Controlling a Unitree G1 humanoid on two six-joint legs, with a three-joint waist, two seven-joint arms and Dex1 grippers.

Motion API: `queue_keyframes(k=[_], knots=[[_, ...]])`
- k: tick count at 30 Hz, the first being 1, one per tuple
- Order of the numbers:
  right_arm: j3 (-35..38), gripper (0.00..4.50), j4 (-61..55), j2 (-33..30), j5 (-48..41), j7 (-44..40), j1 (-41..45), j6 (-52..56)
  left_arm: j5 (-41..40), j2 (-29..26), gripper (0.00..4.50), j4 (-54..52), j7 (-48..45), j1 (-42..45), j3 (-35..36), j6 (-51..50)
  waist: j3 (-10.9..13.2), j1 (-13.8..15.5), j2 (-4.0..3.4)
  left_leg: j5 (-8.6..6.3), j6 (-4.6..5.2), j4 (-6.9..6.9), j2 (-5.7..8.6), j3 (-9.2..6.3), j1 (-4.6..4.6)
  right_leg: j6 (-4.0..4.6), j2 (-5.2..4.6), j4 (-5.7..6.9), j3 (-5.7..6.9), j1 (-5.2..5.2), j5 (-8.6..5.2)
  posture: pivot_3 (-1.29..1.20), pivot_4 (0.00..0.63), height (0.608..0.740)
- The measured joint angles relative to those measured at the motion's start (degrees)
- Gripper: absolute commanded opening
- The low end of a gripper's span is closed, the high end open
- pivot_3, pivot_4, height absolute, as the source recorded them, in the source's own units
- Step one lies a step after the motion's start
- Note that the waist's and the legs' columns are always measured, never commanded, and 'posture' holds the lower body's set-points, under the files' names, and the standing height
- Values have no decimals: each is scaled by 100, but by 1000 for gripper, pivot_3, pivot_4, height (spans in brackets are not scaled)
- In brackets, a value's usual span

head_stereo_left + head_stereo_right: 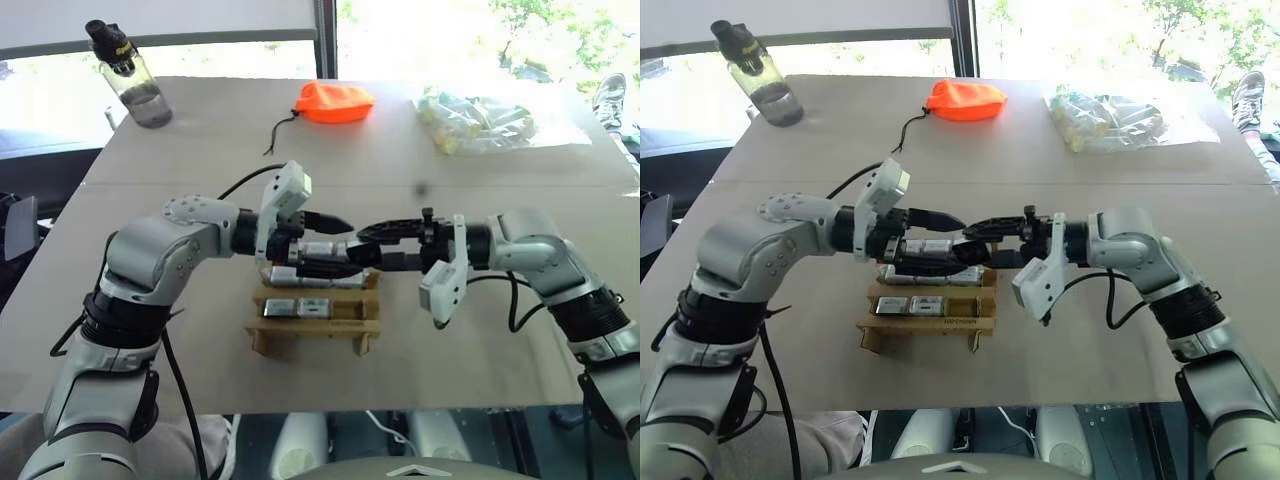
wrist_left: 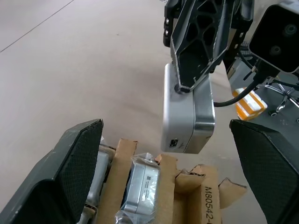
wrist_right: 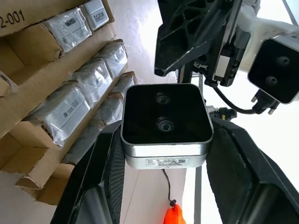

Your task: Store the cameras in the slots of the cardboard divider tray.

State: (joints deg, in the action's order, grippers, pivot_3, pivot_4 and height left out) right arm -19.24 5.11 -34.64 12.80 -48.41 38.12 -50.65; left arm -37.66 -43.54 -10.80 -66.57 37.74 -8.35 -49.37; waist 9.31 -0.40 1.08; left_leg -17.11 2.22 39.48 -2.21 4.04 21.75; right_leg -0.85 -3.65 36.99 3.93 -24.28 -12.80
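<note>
A: Status on the grippers?

B: Right gripper [image 3: 164, 140] is clamped on a camera [image 3: 164, 122], black lens face toward its wrist view, silver edge with a label below. It's held in the air above the cardboard tray [image 1: 316, 322], at the back row. Left gripper [image 2: 168, 172] has its fingers spread wide, nothing between them touching; the held camera [image 2: 187, 119] hangs in the gap between them.

A: So the two grippers are meeting?

B: Tip to tip over the tray's far side, yes. Left fingers [image 2: 77, 172] sit either side of the camera, apart from it.

A: Tray contents?

B: Several wrapped cameras [image 3: 65, 109] already sit in slots, silver-grey edges up. Front row shows two [image 1: 297, 307]. Can't count the back row, arms cover it.

A: Rest of the table?

B: Orange pouch [image 1: 334, 102], clear bag [image 1: 478, 122] of pale tubes, water bottle [image 1: 132, 76], all at the far edge, well away from the tray.
</note>
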Motion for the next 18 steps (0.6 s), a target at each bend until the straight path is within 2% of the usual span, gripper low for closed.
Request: queue_keyframes(k=[1, 4, 9, 14, 18], knots=[[-3, 1882, 0, 1, 11, 8, 0, 0, 1, 0, 4500, 16, -15, 8, -1, 0, 0, -2, 0, 0, 0, 0, 0, 0, 0, 0, 0, 0, 0, 0, 0, 0, 150, 726], [-10, 1882, 0, 0, 19, 28, 0, 5, -4, 7, 3224, 21, -73, 38, 0, -3, 0, -3, 0, 0, 0, 0, 0, 0, 0, 0, 0, 0, 0, 0, 0, 0, 150, 726], [-25, 1882, 22, -13, 20, 51, -1, 36, -57, 41, 740, 13, -123, 38, 0, -24, 0, -3, 0, 0, 0, 0, 0, 0, 0, 0, -1, 2, 0, 0, 0, 0, 150, 726], [-54, 1882, 23, -35, -9, 69, -8, 61, -56, 46, 684, 10, -125, 38, -4, -24, 0, -4, 0, 0, 0, 0, 0, -1, 0, 0, -1, 1, 0, 0, 0, 0, 150, 726], [-128, 3814, -169, -199, -102, -81, -103, 275, -54, 71, 684, 21, -131, 41, -17, -28, 0, 5, 0, 0, 0, 0, 0, -2, 0, 0, -2, 1, 1, 0, 0, 0, 150, 726]])
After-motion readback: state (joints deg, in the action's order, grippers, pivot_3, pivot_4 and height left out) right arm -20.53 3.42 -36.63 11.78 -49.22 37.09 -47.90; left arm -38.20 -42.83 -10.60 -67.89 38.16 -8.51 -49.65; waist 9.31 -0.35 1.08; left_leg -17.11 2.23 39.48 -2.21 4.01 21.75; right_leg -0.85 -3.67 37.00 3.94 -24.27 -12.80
